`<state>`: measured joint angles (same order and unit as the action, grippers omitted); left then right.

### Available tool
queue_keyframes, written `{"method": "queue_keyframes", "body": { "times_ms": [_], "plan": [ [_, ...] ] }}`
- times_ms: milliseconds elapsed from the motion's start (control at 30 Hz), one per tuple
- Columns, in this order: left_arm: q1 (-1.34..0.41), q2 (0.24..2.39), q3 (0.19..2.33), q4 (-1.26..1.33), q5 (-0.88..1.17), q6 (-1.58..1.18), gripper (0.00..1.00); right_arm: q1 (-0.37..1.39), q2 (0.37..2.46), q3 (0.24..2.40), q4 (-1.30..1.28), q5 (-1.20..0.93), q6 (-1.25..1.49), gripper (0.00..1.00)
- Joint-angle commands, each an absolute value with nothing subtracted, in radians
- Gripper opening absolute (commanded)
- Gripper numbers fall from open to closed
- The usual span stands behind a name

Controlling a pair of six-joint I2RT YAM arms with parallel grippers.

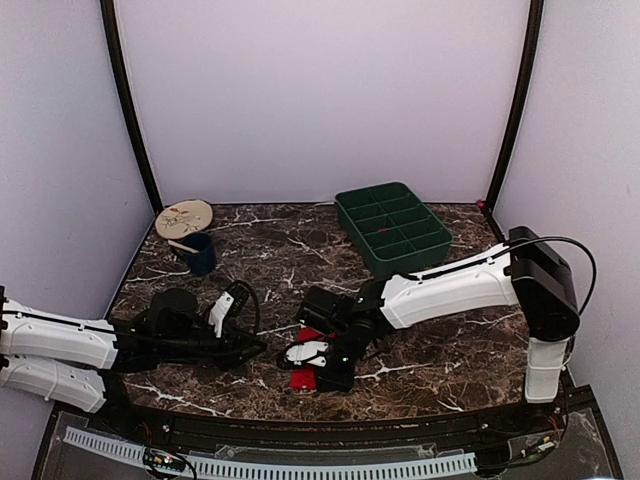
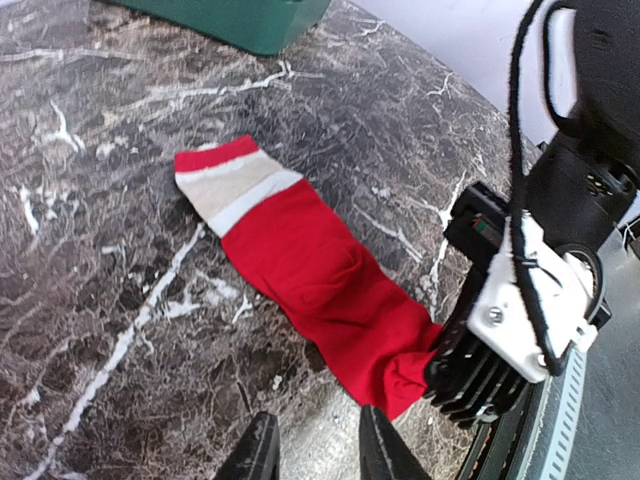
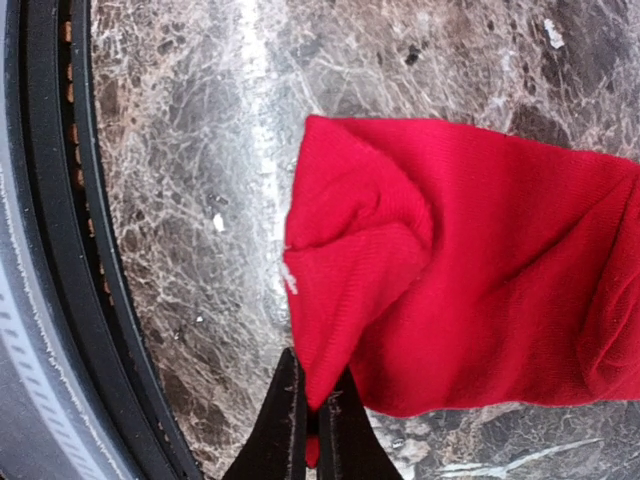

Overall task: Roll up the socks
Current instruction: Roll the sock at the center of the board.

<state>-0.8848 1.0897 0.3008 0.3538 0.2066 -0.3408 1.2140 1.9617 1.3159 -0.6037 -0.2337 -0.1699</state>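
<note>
Pinching the folded toe of a flat red knit sock (image 2: 320,270): right claw (image 3: 312,395).
Spread and empty near that toe, left claw (image 2: 315,452) hovers over veined marble bench (image 2: 100,300).

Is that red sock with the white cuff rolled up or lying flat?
Flat, not rolled: the sock lies stretched out on the table; only its toe end is bunched, pinched in the right pincer.

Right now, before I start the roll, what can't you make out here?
A second sock: seen in no view; whether it lies under the red fabric sock with white-and-pink cuff is unclear.
Top view: right gripper covers most of that sock.
Right wrist view: cuff cut off by the right edge.
</note>
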Motion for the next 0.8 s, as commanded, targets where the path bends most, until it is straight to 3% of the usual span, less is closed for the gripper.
{"method": "queue_keyframes", "body": {
  "times_ms": [0,333,767],
  "plan": [
    [-0.934,1.055,0.273,0.409,0.089,-0.294,0.29,1.184,1.985,1.362,-0.679,-0.365,-0.159,0.00],
    [-1.101,1.035,0.269,0.442,-0.059,-0.231,0.28,1.119,2.029,1.401,-0.743,-0.525,-0.149,0.01],
    [-1.276,1.263,0.422,0.426,-0.091,-0.035,0.27,1.068,2.095,1.430,-0.806,-0.632,-0.173,0.01]
  ]
}}
